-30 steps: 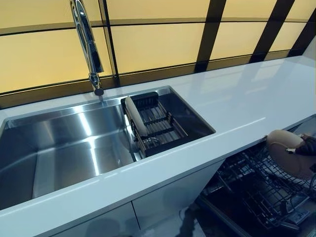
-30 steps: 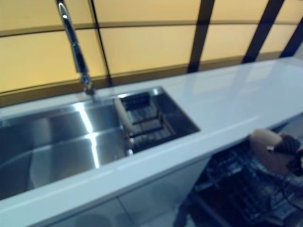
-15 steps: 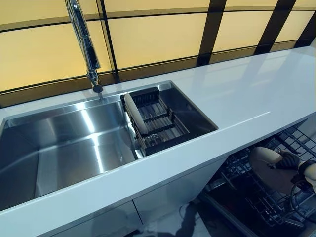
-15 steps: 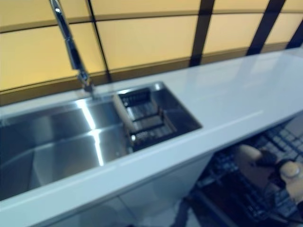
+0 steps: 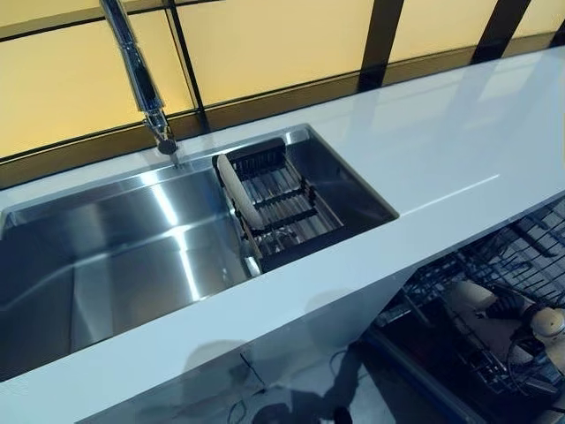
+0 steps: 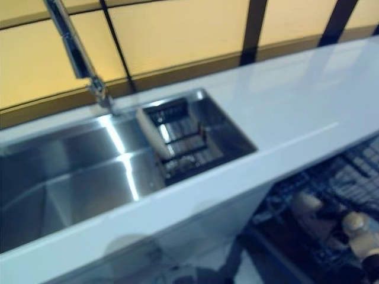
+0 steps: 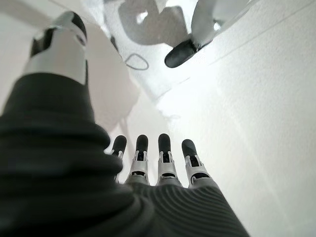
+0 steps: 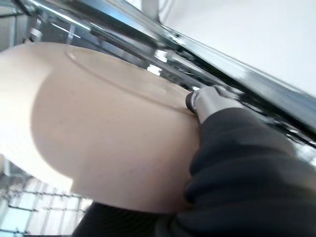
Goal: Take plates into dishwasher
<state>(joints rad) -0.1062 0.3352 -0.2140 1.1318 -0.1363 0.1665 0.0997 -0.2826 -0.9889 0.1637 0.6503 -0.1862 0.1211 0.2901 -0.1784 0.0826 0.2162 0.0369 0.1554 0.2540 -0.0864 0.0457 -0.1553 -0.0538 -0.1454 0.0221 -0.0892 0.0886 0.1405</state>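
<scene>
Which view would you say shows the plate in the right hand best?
The right wrist view: the beige plate fills it, pinched by the right hand. Both eye views show only part of its face among the dishwasher rack wires; the left wrist view shows none.

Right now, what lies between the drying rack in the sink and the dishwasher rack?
Only the white countertop lies between the drying rack and the dishwasher rack, and that stretch is bare, as the left eye view shows.

A white countertop is running across the scene, with a steel sink sitting sunk into it. A dark wire rack is resting inside the sink, holding a beige plate upright.
</scene>
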